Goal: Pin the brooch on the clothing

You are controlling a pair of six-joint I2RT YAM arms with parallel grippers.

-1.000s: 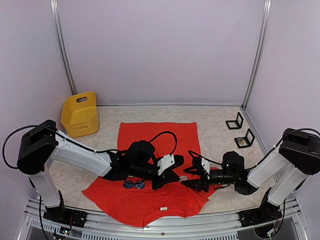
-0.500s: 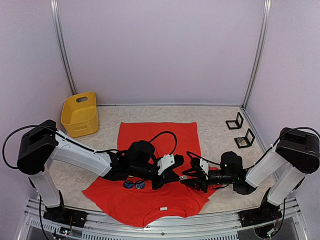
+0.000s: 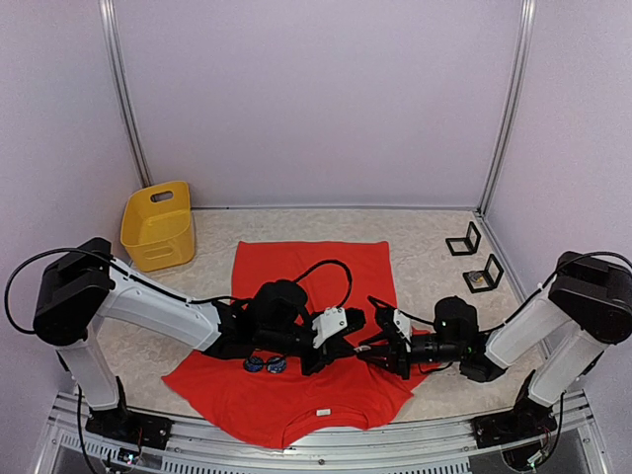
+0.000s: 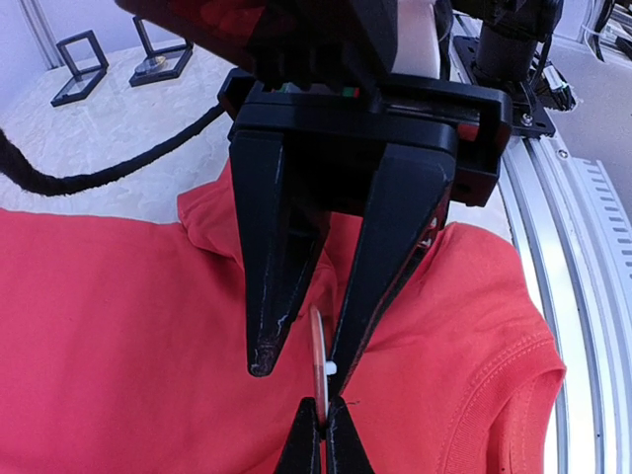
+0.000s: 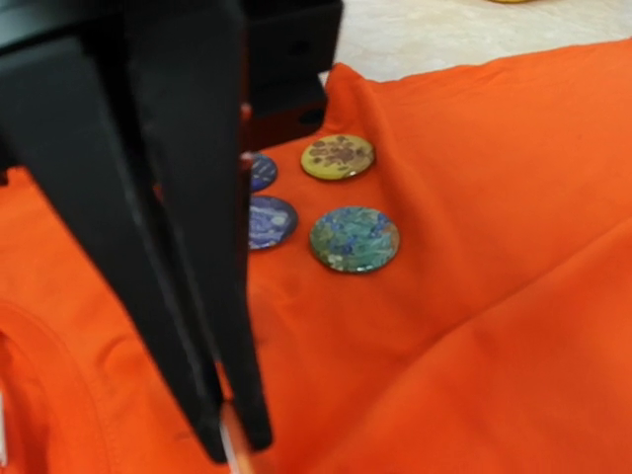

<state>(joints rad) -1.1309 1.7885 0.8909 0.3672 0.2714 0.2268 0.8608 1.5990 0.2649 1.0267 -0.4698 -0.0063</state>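
The red-orange T-shirt (image 3: 296,395) lies flat on the table, neck toward the near edge, and fills the left wrist view (image 4: 118,326) and the right wrist view (image 5: 494,197). My left gripper (image 3: 350,345) is shut on the rim of a thin round brooch (image 4: 318,360), held edge-on just above the shirt's right side. In the left wrist view the left gripper's tips (image 4: 322,434) pinch it from below. My right gripper (image 4: 301,373) is open, its fingers either side of the brooch, one finger touching its back. The left gripper (image 5: 235,444) also shows in the right wrist view.
Several other round brooches lie on the shirt: a green-blue one (image 5: 354,238), a yellow one (image 5: 338,156) and blue ones (image 3: 255,363). A yellow basket (image 3: 158,225) stands back left. Two black stands (image 3: 463,240) (image 3: 483,273) are back right. The metal rail (image 4: 573,247) runs along the near edge.
My right gripper has closed part way, and its fingers now flank the brooch. The left arm has hardly moved.
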